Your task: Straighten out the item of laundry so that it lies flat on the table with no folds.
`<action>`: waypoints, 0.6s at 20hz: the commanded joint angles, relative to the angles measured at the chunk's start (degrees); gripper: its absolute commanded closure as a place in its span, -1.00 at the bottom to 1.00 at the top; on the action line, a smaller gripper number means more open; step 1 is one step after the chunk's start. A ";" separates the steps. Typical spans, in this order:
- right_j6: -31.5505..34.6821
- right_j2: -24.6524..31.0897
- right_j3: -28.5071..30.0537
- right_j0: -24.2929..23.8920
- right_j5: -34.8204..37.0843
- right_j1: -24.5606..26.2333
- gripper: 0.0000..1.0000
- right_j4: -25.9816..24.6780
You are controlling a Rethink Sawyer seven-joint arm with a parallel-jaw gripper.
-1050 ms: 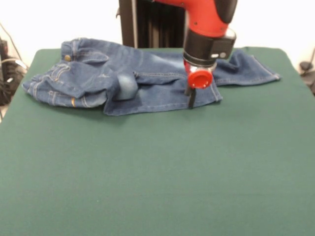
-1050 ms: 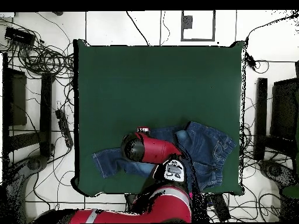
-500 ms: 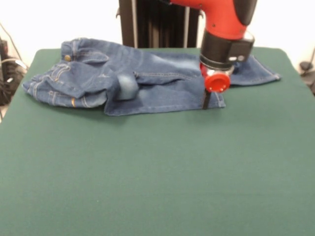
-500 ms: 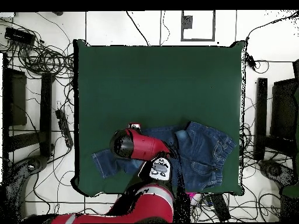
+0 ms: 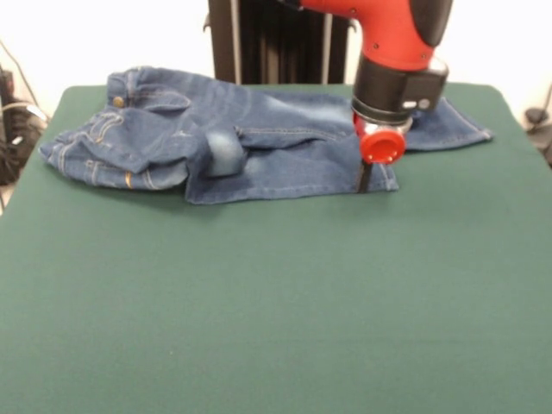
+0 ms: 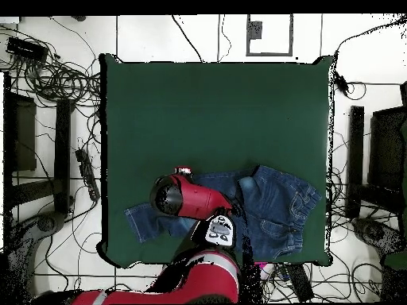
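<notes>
The item of laundry [image 5: 259, 142] is a small pair of blue jeans lying across the far part of the green table [image 5: 276, 302]. Its waist is bunched and folded at the left in the front view. One leg reaches out to the far right, and the nearer leg ends at a hem by my gripper [image 5: 363, 178]. The gripper is down at that hem's near corner, shut on the cloth. Seen from overhead, the jeans [image 6: 278, 202] lie near the table's [image 6: 215, 111] bottom edge, the arm covers their middle, and the gripper [image 6: 182, 172] shows at the arm's upper left.
Tangled cables [image 6: 56, 79] lie on the floor along the table's sides. A black column [image 5: 267, 39] stands behind the far table edge. The jeans' far leg hem [image 5: 470, 131] lies close to the table's right edge.
The gripper has moved right along the nearer leg to its hem, and the hem corner has shifted slightly right with it. In the last half second it has barely moved.
</notes>
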 commanded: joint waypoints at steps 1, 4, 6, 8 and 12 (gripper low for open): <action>6.07 8.19 -1.55 -1.35 -5.00 2.01 1.00 3.59; 5.32 8.24 -1.73 -1.95 -3.91 1.16 1.00 3.25; 5.55 8.22 -1.99 -1.57 -1.66 -0.68 1.00 4.08; 6.29 8.90 -2.46 -1.17 0.72 -2.64 1.00 5.48; 7.71 8.74 -3.79 0.26 6.57 -6.69 1.00 8.39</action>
